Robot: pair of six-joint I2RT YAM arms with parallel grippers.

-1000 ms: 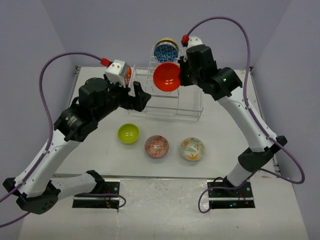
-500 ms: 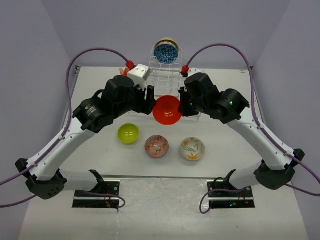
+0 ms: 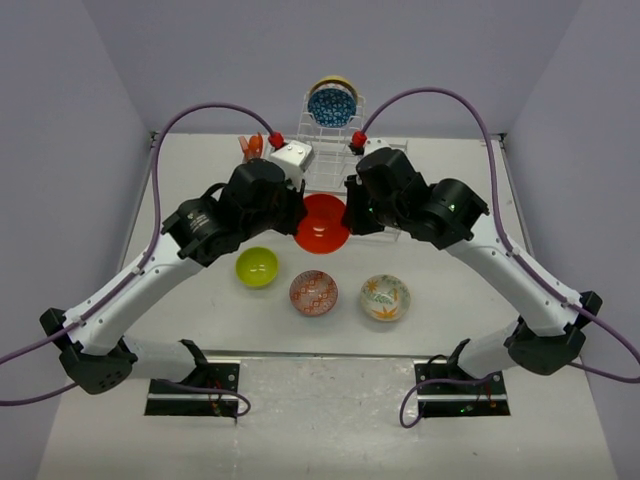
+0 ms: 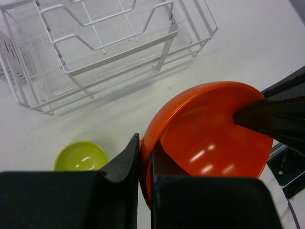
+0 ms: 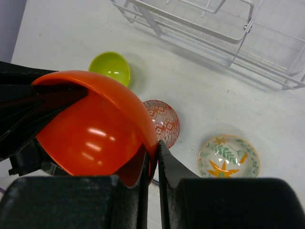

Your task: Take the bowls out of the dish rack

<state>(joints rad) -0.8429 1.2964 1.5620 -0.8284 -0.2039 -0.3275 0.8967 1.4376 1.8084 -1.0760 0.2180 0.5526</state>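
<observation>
The plain orange bowl hangs above the table in front of the dish rack, gripped from both sides. My left gripper is shut on its left rim; my right gripper is shut on its right rim. In the left wrist view the orange bowl fills the right half. Still standing in the rack's tall back dividers are the blue patterned bowl and, behind it, a white and yellow one. On the table lie the lime green bowl, the red-white bowl and the orange-leaf bowl.
Orange utensils stand in the rack's side cup at the left. The three table bowls form a row between the rack and the arm bases. In the right wrist view the red-white bowl lies just right of the held bowl.
The right arm has brought the orange bowl down and forward from the rack. The left arm has swung right to meet it, and its gripper has shut on the bowl's rim.
</observation>
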